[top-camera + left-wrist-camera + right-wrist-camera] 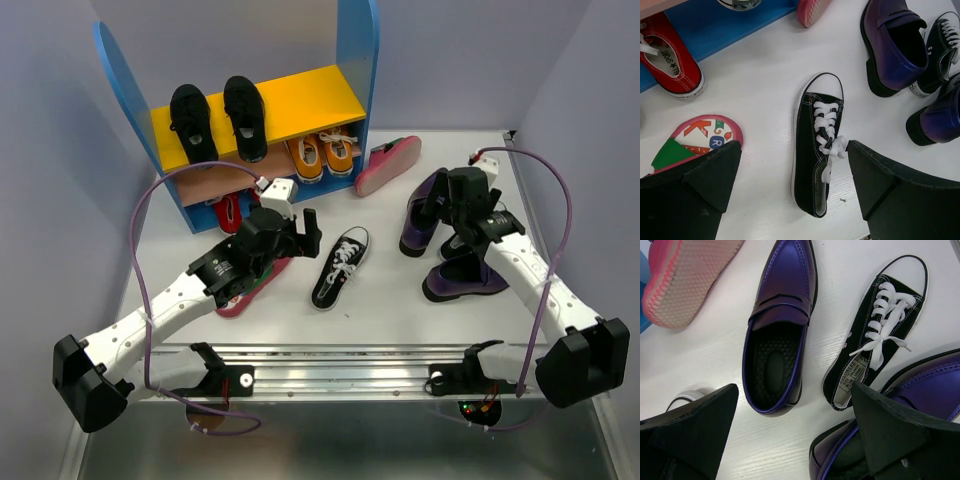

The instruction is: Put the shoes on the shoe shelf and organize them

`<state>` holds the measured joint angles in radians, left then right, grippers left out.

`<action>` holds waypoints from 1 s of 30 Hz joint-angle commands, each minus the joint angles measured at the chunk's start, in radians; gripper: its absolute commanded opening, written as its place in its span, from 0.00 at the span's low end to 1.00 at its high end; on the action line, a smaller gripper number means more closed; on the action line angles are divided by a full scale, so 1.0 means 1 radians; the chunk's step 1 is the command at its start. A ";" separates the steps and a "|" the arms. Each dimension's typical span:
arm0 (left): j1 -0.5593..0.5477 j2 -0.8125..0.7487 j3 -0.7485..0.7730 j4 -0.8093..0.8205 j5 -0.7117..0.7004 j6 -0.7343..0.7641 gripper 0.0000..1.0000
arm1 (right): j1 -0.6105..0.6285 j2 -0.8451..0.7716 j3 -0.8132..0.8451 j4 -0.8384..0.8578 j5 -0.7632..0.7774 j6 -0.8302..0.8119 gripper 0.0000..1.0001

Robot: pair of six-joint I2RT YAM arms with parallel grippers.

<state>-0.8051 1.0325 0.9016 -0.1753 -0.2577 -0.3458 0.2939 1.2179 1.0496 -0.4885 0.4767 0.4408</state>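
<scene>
The shoe shelf (355,45) stands at the back, with two black shoes (218,115) on its yellow top board. Orange shoes (322,155) and a red shoe (228,212) are on the lower level. My left gripper (305,232) is open and empty above a black-white sneaker (817,150), which lies between its fingers (695,195). A spotted pink flip-flop (700,137) lies under the left finger. My right gripper (447,215) is open and empty over a purple loafer (780,325), a second sneaker (880,325) and the other loafer (935,375).
A second pink flip-flop (388,165) leans on its side against the shelf's right front, sole outward. The red shoe (670,60) sits by the shelf's blue base. A metal rail (340,365) runs along the near table edge. Grey walls close in on both sides.
</scene>
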 commanded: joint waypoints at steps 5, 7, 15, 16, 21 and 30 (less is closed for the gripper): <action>-0.005 0.004 0.028 0.008 -0.098 -0.039 0.99 | -0.006 -0.080 -0.029 0.073 0.014 0.004 1.00; -0.005 0.020 0.048 -0.021 -0.086 -0.038 0.99 | -0.006 -0.096 -0.034 0.073 0.016 0.006 1.00; -0.083 0.066 0.008 -0.017 0.037 -0.024 0.77 | -0.006 -0.150 -0.054 0.085 0.016 0.019 1.00; -0.094 0.075 0.005 -0.016 0.043 -0.045 0.75 | -0.006 -0.159 -0.057 0.085 0.014 0.021 1.00; -0.129 0.145 -0.012 -0.009 0.086 -0.108 0.70 | -0.006 -0.172 -0.068 0.087 0.008 0.029 1.00; -0.137 0.303 -0.007 -0.084 0.064 -0.193 0.60 | -0.006 -0.192 -0.080 0.087 0.003 0.022 1.00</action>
<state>-0.9363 1.3048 0.8989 -0.2226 -0.1787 -0.4896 0.2939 1.0584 0.9783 -0.4427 0.4736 0.4633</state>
